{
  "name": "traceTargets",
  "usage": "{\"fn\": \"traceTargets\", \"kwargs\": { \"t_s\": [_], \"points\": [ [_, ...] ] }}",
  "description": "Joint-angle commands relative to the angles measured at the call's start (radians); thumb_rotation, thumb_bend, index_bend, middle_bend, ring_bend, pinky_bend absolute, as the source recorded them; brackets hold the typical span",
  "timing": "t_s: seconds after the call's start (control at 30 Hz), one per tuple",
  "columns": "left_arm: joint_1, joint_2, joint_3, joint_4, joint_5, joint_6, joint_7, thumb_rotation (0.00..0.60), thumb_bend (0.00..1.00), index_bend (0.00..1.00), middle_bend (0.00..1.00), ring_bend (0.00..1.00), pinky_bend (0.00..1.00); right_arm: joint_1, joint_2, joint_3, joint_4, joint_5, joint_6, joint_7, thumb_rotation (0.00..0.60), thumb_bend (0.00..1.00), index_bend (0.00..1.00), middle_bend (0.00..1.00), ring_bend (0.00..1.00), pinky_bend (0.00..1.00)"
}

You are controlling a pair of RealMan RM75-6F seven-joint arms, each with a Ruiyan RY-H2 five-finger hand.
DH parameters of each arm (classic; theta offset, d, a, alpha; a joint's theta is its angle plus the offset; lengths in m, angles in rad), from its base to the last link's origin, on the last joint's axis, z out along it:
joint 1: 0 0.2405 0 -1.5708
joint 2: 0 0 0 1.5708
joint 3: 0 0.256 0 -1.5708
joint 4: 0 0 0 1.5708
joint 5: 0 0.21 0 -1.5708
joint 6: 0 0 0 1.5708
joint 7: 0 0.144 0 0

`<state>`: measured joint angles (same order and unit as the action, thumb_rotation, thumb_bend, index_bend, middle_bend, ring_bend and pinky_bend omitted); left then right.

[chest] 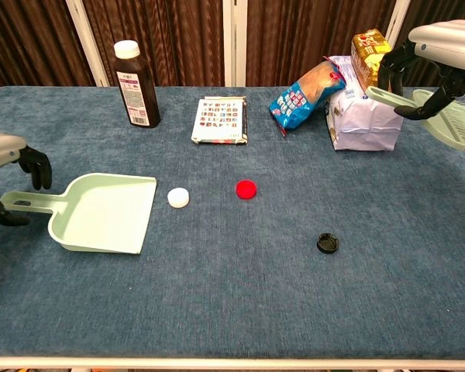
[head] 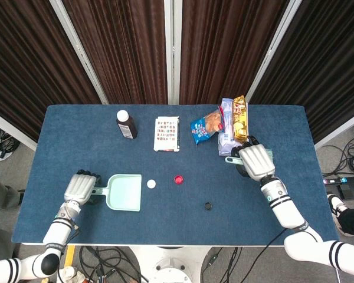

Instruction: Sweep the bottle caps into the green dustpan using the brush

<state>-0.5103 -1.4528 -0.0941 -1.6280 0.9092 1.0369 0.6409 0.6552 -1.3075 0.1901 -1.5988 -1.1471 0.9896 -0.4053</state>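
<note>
Now the right robot hand (chest: 442, 46) holds the brush (chest: 449, 124) raised, and the left robot hand (head: 79, 187) sits at the dustpan handle.

Fingers of the right robot hand are wrapped around the pale green brush at about 2 o'clock on the blue worktop (head: 295, 130), just beside the snack bags (head: 233, 127). The left robot hand curls at the handle of the green dustpan (chest: 101, 213) at 9 o'clock (whether it truly grips it, I cannot tell). 3 caps lie apart: white cap (chest: 178, 197) just beside the pan's mouth, red cap (chest: 246, 188) near centre, black cap (chest: 328, 243) toward 5 o'clock.
</note>
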Motion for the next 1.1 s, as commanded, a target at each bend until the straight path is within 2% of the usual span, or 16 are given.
{"fn": "traceTargets", "kwargs": {
  "t_s": [0.03,0.4,0.67,0.83,1.1],
  "points": [
    [-0.011,-0.022,0.001,0.01,-0.015,0.011,0.006,0.6,0.2,0.42,0.39,0.26,0.22,0.0,0.002,-0.003,0.0,-0.001,0.002,0.004,0.6,0.45,0.71,0.65,0.33,0.15],
    [-0.019,-0.039,0.012,0.03,-0.026,0.019,-0.024,0.6,0.26,0.47,0.44,0.3,0.23,0.003,-0.004,-0.021,0.006,0.003,-0.004,0.011,0.6,0.45,0.71,0.65,0.33,0.15],
    [-0.024,-0.061,0.011,0.064,0.012,0.025,-0.074,0.6,0.32,0.57,0.54,0.39,0.26,0.006,-0.008,-0.026,0.006,0.005,-0.002,0.018,0.6,0.45,0.71,0.65,0.33,0.15],
    [-0.038,-0.051,0.013,0.064,0.025,0.003,-0.084,0.6,0.38,0.6,0.57,0.41,0.27,0.002,0.007,-0.036,-0.047,-0.012,-0.036,0.096,0.6,0.45,0.71,0.65,0.33,0.15],
    [-0.089,-0.006,0.016,0.069,0.048,-0.102,-0.119,0.6,0.39,0.61,0.57,0.41,0.26,-0.029,-0.012,-0.066,-0.144,-0.077,-0.039,0.24,0.6,0.45,0.71,0.65,0.33,0.14]
  ]
}}
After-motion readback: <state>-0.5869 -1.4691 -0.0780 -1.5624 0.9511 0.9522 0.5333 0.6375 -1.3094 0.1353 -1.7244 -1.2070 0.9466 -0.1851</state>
